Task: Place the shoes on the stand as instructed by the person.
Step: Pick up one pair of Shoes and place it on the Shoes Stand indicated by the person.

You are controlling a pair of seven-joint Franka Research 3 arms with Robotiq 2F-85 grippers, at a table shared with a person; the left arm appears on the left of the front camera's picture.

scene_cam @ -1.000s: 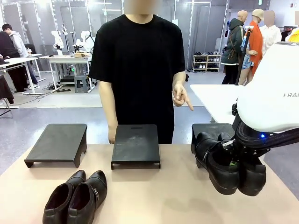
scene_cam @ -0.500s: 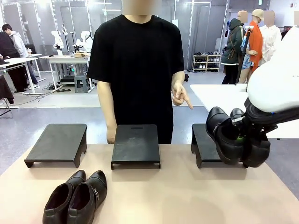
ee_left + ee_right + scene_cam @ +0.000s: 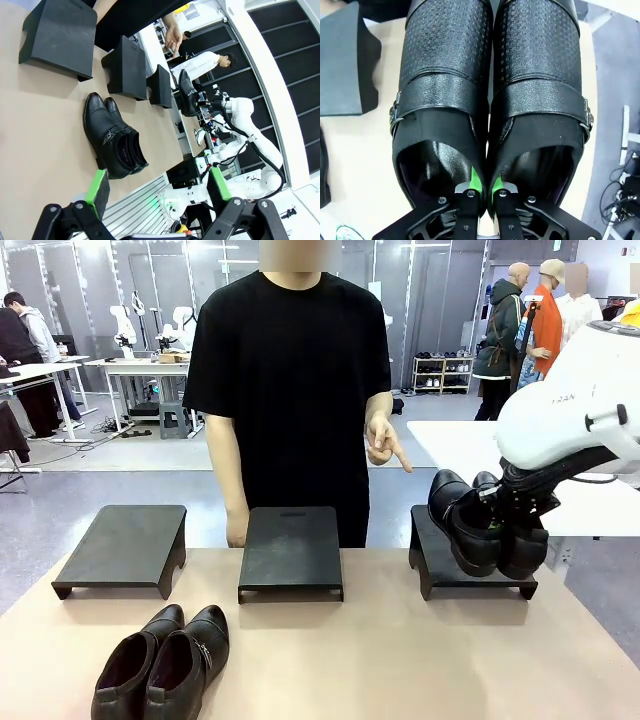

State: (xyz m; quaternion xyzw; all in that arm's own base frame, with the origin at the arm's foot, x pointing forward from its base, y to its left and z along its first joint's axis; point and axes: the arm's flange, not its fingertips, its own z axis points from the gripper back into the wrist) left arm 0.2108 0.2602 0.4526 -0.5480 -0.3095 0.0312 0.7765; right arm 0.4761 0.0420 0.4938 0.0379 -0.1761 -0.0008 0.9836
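Note:
My right gripper (image 3: 503, 517) is shut on a pair of glossy black shoes (image 3: 478, 525), pinching the two inner walls together (image 3: 482, 192). That pair of shoes (image 3: 490, 85) has straps with small metal buckles and hangs tilted, toes up, just above the right stand (image 3: 440, 562). A second pair of shoes (image 3: 165, 662) lies on the table at the front left, seen below my left gripper (image 3: 157, 185), which is open and empty above the pair (image 3: 115, 145). The person (image 3: 290, 390) stands behind the middle stand (image 3: 290, 550), one hand (image 3: 385, 445) pointing towards the right stand.
The left stand (image 3: 125, 545) and the middle stand carry nothing. Bare beige tabletop (image 3: 380, 660) lies between the stands and the front edge. A white table (image 3: 460, 445) stands behind the right stand. Other people are far back in the room.
My right arm has carried the held pair away from the table's front right, to just over the right stand. The person's hand keeps pointing right; the front-left pair has not moved.

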